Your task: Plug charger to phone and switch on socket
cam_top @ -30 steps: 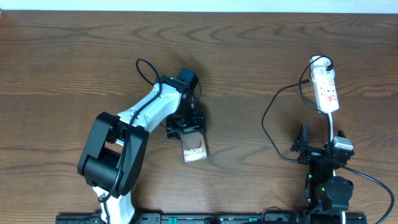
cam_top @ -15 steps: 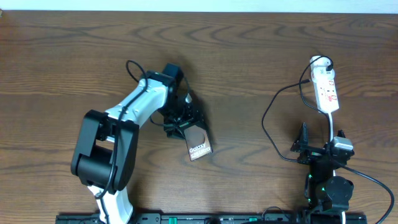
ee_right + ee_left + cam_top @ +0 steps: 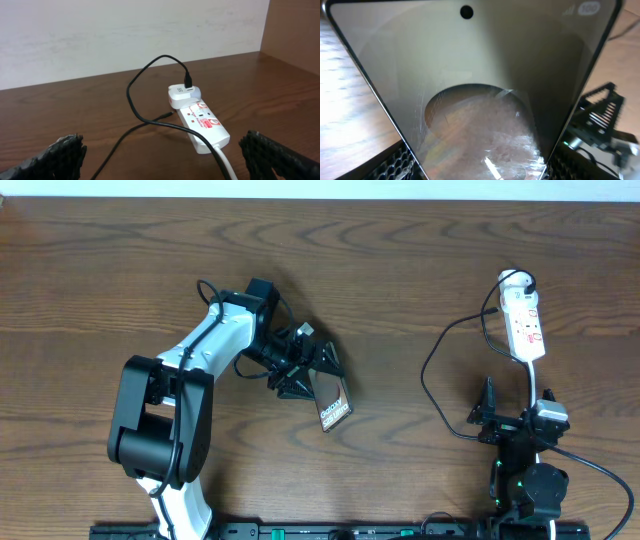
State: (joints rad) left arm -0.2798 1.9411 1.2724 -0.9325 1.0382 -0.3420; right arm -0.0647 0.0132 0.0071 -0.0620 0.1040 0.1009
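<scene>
My left gripper (image 3: 312, 373) is shut on the phone (image 3: 335, 402), a dark slab with "Galaxy" lettering, and holds it tilted at centre left. In the left wrist view the phone (image 3: 480, 75) fills the frame between my mesh fingers (image 3: 395, 162). The white socket (image 3: 525, 320) lies at the far right, with the charger (image 3: 432, 370) looping left from its round plug. My right gripper (image 3: 490, 415) is open and empty, near its base. In the right wrist view the socket (image 3: 202, 125) and the charger (image 3: 134, 97) lie ahead of that gripper (image 3: 165, 165). I cannot make out the connector tip.
The socket's thick white lead (image 3: 536, 380) runs down past the right arm's base (image 3: 530, 480). A pale wall (image 3: 125, 35) stands behind the table's far edge. The right arm shows at the edge of the left wrist view (image 3: 600, 115).
My left gripper has swung right with the phone and turned it, so the phone now points down to the right. The right arm, socket and charger have not moved.
</scene>
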